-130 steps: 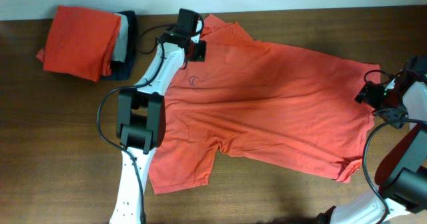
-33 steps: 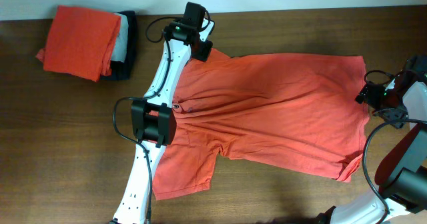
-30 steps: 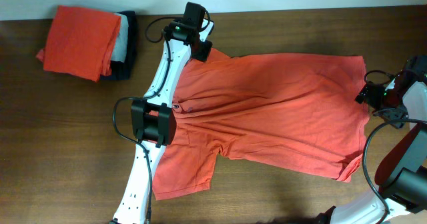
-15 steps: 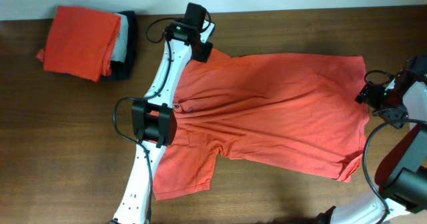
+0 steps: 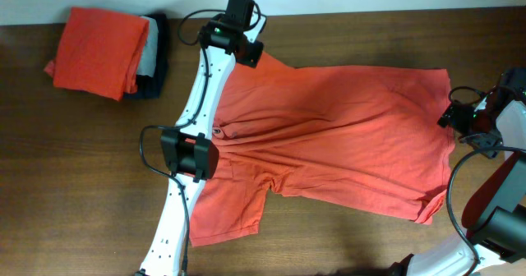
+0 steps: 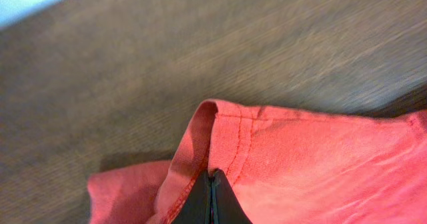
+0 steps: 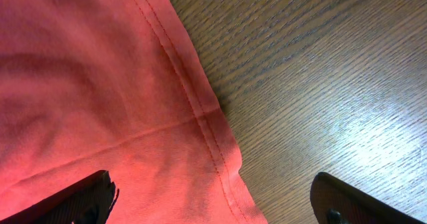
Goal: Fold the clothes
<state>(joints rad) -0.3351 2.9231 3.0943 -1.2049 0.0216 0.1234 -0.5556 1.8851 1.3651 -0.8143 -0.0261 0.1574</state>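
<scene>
The coral-red T-shirt [image 5: 337,136] lies spread across the table, plain face up, no lettering in view. My left gripper [image 5: 251,56] is at its far left corner, shut on a hemmed edge of the shirt [image 6: 230,141] and holding it pinched between the fingertips [image 6: 212,177]. My right gripper [image 5: 457,117] hovers at the shirt's right edge, open wide, with the hem [image 7: 200,117] and bare wood between its fingers [image 7: 217,201]. One sleeve [image 5: 230,214] lies toward the front left.
A stack of folded garments, orange [image 5: 100,50] on top of grey and navy [image 5: 154,54], sits at the far left. The table's back edge [image 5: 370,11] runs just behind the shirt. Bare wood [image 5: 74,169] lies left of the shirt.
My left gripper dragged the shirt's left corner toward the back, flattening the top edge, and in the last half second shifted slightly further back. The right arm has not moved.
</scene>
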